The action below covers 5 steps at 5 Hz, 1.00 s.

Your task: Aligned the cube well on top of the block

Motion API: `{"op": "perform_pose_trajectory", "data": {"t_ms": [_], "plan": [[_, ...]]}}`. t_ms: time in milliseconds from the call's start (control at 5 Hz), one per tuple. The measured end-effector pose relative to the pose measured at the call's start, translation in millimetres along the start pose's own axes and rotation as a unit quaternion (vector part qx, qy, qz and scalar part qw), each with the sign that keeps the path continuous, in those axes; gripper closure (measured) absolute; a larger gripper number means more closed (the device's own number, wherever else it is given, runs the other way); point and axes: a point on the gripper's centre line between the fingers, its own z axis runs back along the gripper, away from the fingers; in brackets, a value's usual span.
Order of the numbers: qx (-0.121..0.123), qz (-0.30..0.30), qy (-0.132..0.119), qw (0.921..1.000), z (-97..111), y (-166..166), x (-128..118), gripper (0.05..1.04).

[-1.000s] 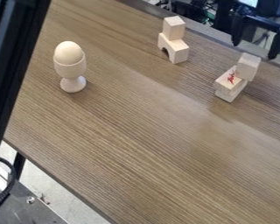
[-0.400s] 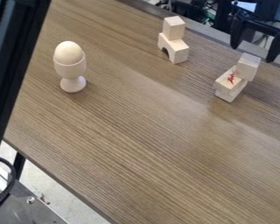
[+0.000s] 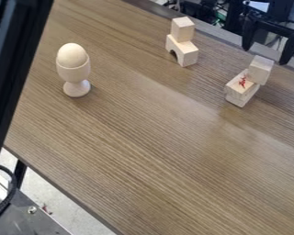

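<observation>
Readable text: none | red mark [image 3: 242, 82] on wooden block [image 3: 235, 86]: illegible

Even, moderately bright light falls over the table [image 3: 125, 160], with a broad, pale sheen toward the right. The egg [image 3: 71, 55] is bright on its crown; the right-hand cube [image 3: 260, 69] looks greyer. The tool [image 3: 265, 55] reads nearly black, its detail sunk in shade, while the floor [image 3: 54, 188] glows pale.
</observation>
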Motion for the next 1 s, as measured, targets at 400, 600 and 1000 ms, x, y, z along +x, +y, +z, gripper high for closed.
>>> {"op": "perform_pose_trajectory", "data": {"t_ms": [400,600,1000], "plan": [[0.006,0.002,0.013,0.9999,-14.7,1.9,-3.2,0.083],[0.009,0.002,0.012,0.9999,-16.5,3.0,-3.7,0.083],[0.013,0.001,0.023,0.9996,-26.1,4.3,-7.5,0.083]]}}
